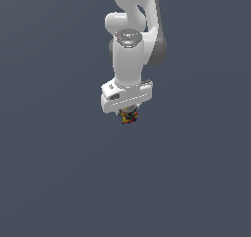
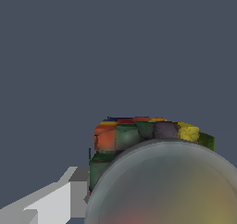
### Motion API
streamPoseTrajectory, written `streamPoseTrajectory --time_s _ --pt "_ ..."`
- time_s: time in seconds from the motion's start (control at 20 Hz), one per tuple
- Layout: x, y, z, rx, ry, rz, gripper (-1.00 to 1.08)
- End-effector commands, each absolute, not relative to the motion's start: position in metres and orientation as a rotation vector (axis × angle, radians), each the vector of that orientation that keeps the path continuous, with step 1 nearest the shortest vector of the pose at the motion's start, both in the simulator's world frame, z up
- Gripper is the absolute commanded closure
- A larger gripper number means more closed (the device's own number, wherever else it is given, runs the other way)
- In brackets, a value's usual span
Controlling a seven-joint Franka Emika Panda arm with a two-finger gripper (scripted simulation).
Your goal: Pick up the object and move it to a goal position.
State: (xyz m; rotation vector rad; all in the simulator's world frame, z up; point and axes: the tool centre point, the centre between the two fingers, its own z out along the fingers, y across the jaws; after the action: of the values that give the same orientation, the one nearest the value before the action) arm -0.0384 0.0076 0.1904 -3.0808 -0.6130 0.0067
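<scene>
Gripping the object (image 1: 128, 117), your gripper (image 1: 128, 114) points straight down with the speckled jar tucked under the white hand, only its red, yellow and blue lower part showing below. In the wrist view you get the greyish round top (image 2: 166, 186) up close, coloured patches behind it and one pale finger (image 2: 55, 202) alongside. All this sits near the middle of the plain grey surface (image 1: 49, 182), well clear of every edge.

Pretty flat, even sim lighting, kinda dim overall with a plain slate-grey backdrop. No visible cast shadows or glare. The white arm (image 1: 128, 59) shades softly darker on one side. Wrist view's close-up jar (image 2: 152, 172) has a blurry, smeared round top; renders look low-res.
</scene>
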Motion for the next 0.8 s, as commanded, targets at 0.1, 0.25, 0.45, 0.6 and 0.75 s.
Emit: streamPoseTrajectory --time_s 0.1,0.25,0.45,0.6,0.75 --pt "-0.055 -0.006 0.235 -3.081 -0.613 0.0 1.08" --pt "-0.068 -0.016 0.266 -3.08 -0.613 0.0 1.08" --pt "-0.085 -0.03 0.31 -3.079 -0.614 -0.001 1.08" --pt "-0.097 -0.04 0.342 -3.079 -0.614 -0.001 1.08" --pt "-0.109 -0.049 0.372 -3.079 -0.614 -0.001 1.08"
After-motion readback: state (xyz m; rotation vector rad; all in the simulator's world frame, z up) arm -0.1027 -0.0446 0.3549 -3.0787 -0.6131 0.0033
